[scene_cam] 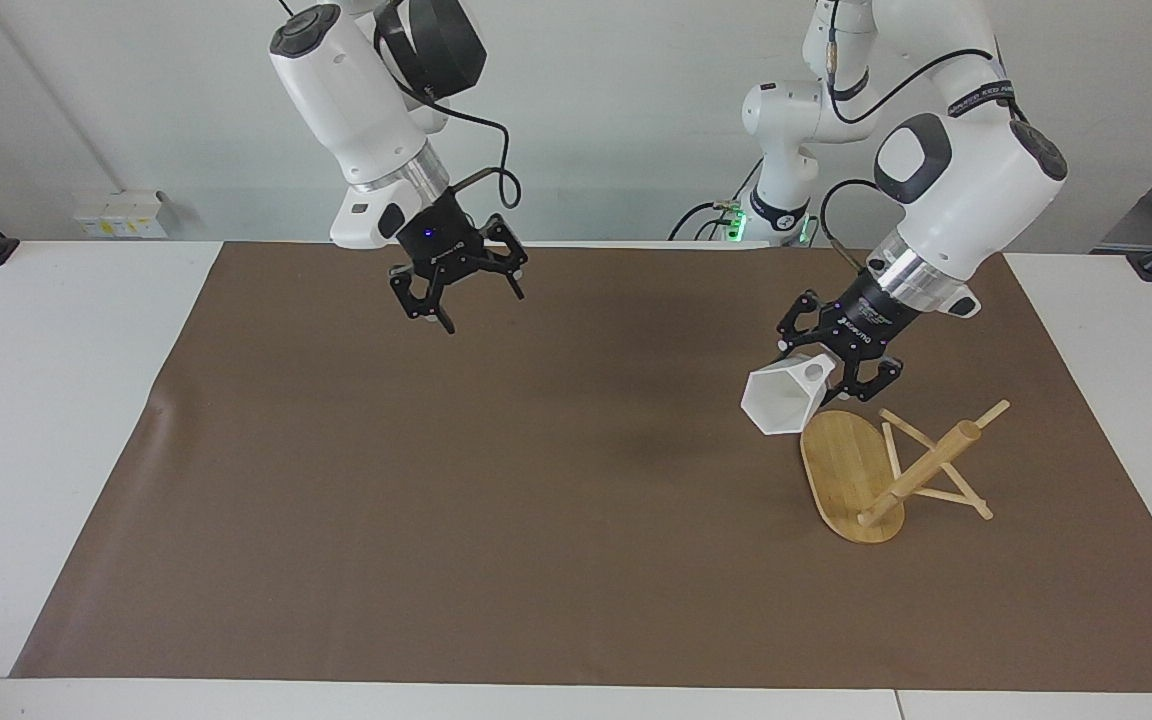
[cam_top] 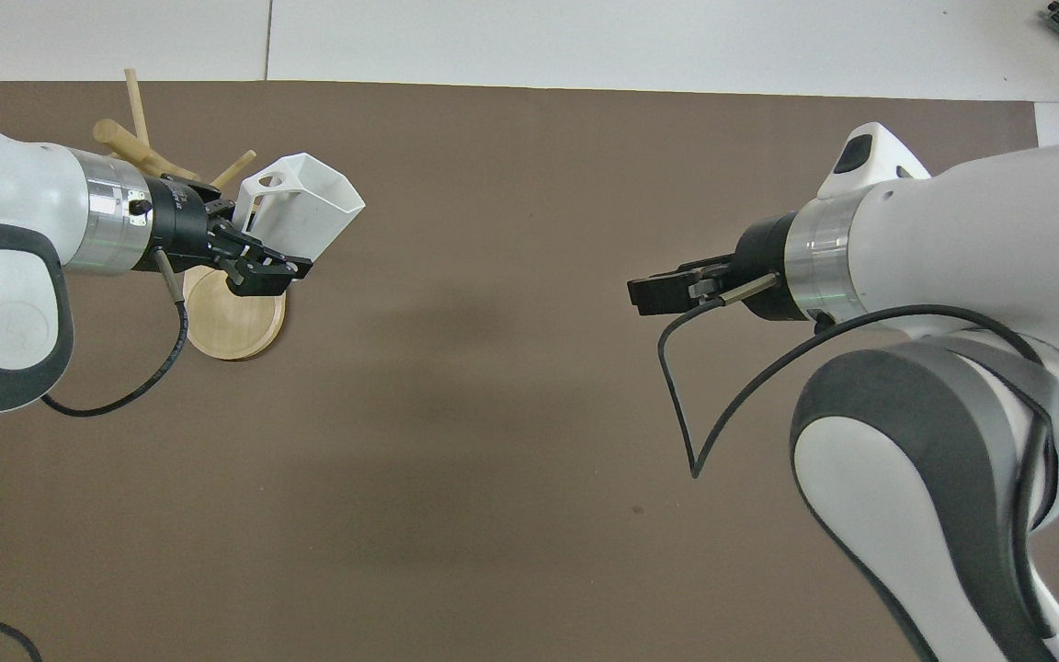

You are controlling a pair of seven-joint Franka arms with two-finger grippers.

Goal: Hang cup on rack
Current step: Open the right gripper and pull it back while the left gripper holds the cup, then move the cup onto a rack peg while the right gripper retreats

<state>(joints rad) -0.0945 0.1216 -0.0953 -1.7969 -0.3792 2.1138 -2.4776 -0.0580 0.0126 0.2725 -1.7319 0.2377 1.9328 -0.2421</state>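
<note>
Facing view: my left hand [scene_cam: 829, 378] is clamped on the cup [scene_cam: 783, 398] at its handle, cup tipped on its side in the air, just over the rack [scene_cam: 888, 470] base edge nearest the robots. Rack stands upright on the brown mat [scene_cam: 496, 500] at the left arm's end of the counter [scene_cam: 46, 400]. My right hand [scene_cam: 461, 300] is wide, holding nothing, moving above the mat.
</note>
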